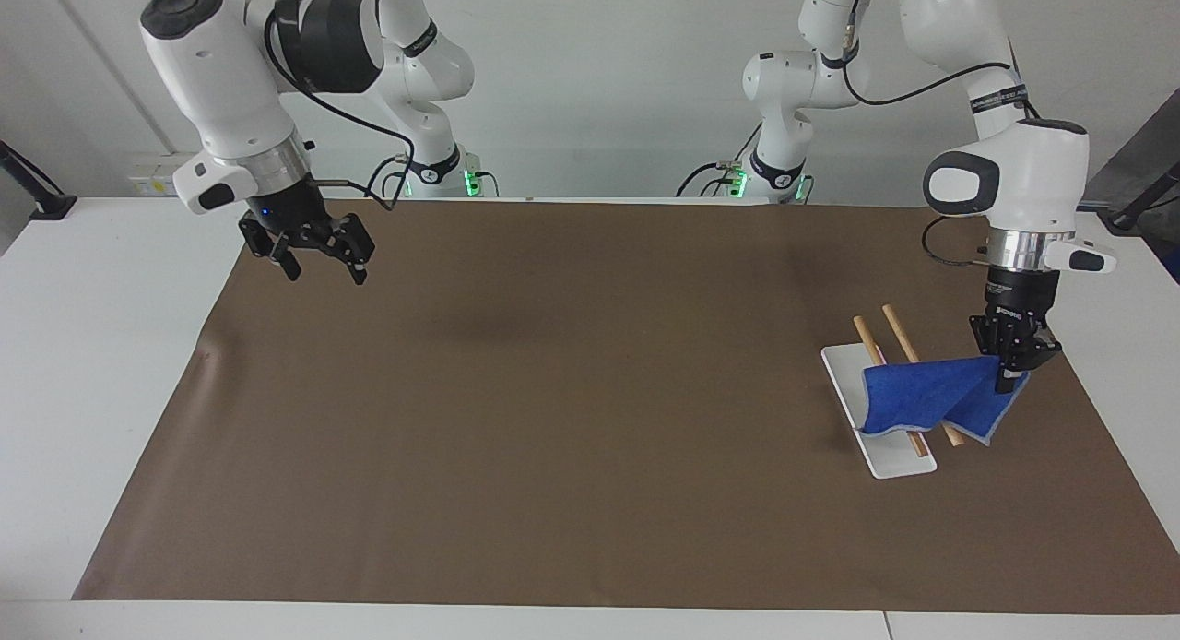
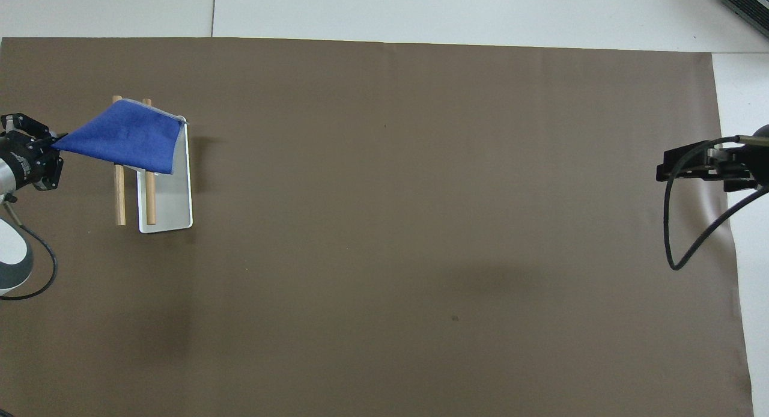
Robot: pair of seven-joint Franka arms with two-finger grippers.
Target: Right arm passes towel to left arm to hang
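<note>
We see wide bare room on the brown paper mat (image 1: 590, 419) covering the white counter (image 1: 101, 363); everything sits at the left arm's end. In the overhead view both arms are cut off at the frame edges. We cannot make out how the two wooden rods (image 2: 120, 194) are held above the white rectangular base (image 2: 171, 206). The left arm's black two-finger claw (image 1: 1011, 363) is pinched on a corner of the small bright blue towel (image 1: 926, 396), which drapes across the rods. The right arm's black claw (image 1: 318, 253) hangs spread apart and empty over the mat's edge at its own end.
</note>
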